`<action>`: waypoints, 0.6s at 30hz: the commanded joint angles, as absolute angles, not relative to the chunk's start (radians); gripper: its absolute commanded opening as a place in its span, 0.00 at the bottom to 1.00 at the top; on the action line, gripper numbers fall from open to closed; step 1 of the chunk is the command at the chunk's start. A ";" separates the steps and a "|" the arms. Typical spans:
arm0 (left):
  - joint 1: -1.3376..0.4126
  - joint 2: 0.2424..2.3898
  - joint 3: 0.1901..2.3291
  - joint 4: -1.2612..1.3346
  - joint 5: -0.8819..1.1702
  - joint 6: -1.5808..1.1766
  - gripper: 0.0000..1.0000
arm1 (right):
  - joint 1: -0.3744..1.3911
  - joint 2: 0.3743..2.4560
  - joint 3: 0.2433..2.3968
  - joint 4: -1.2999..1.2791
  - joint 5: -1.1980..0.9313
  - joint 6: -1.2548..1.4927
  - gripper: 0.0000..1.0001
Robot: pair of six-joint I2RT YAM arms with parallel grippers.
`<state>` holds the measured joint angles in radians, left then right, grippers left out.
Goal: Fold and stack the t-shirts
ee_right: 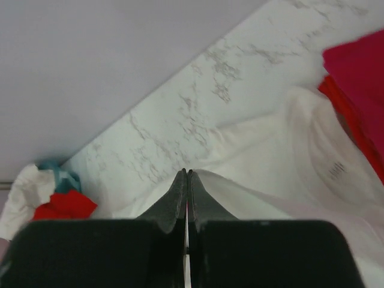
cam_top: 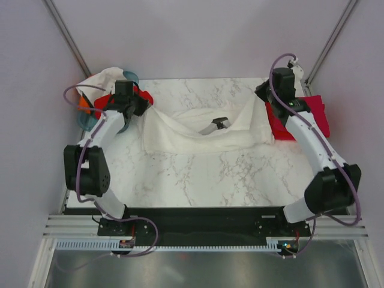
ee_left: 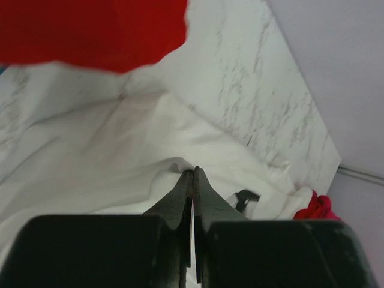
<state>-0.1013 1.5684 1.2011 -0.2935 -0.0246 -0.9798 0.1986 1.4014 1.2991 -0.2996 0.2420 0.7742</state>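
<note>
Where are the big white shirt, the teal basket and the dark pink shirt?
large white cloth t-shirt (cam_top: 180,139): top view, on the middle of the spread cloth.
teal plastic basket (cam_top: 84,122): top view, on its exposed rim, far left.
crimson-pink cloth t-shirt (cam_top: 318,114): top view, on its flat upper face, far right.

white t-shirt (cam_top: 198,137), red t-shirt (cam_top: 277,127), grey-veined white table (cam_top: 198,177)

text: none legible | white t-shirt (ee_right: 270,162) neck print (ee_right: 336,171): too blurred
</note>
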 commanded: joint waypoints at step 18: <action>0.077 1.888 2.064 -0.057 0.232 -1.094 0.02 | -0.067 1.620 1.873 0.041 -0.188 0.868 0.00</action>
